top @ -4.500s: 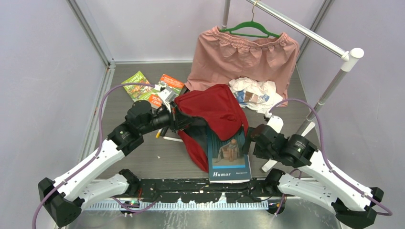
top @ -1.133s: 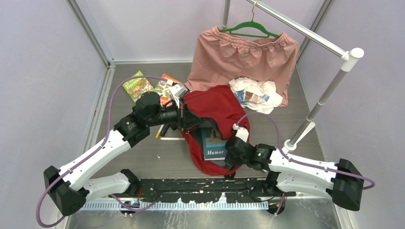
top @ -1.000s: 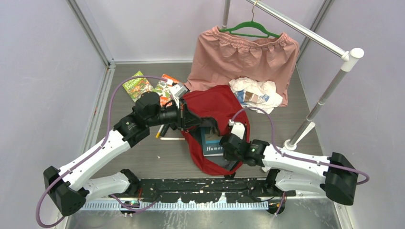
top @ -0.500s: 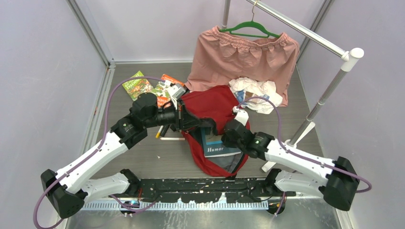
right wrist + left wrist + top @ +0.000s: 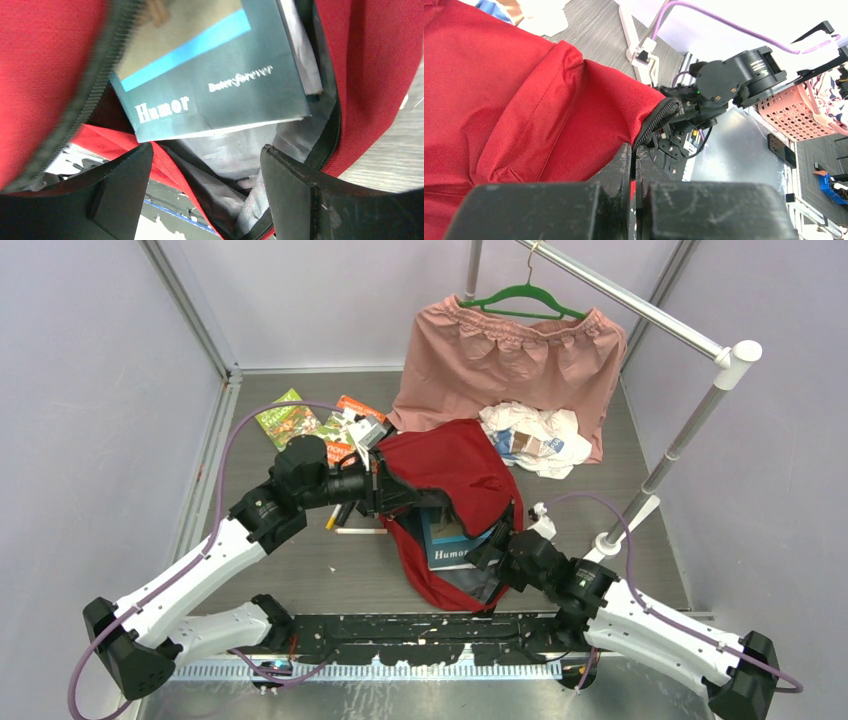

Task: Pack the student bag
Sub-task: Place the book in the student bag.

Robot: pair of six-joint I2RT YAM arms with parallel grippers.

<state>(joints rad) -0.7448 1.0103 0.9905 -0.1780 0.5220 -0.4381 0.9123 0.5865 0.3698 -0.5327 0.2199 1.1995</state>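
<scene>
Ok, top view: red bag [image 5: 455, 465] lies mid-table [image 5: 300, 570], mouth towards the arm bases. Left gripper [image 5: 385, 492] is clamped on the upper flap at the zipper edge, lifting it, I'd say to hold the mouth open. Book [image 5: 452, 545] lies inside the mouth, title end showing. Right gripper [image 5: 492, 552] sits at the mouth's right rim, just beside the book. Booklets [image 5: 290, 418] and a white pen [image 5: 358, 531] lie outside to the left, so packing isn't finished by my read.

Left wrist: fingers [image 5: 624, 165] are pressed together on red fabric by the black zipper trim [image 5: 659, 117]. Pinching there lifts the flap without blocking the opening.

Right wrist: jaws stand apart, nothing between them. Book rests loose on the grey lining [image 5: 235, 160].
</scene>
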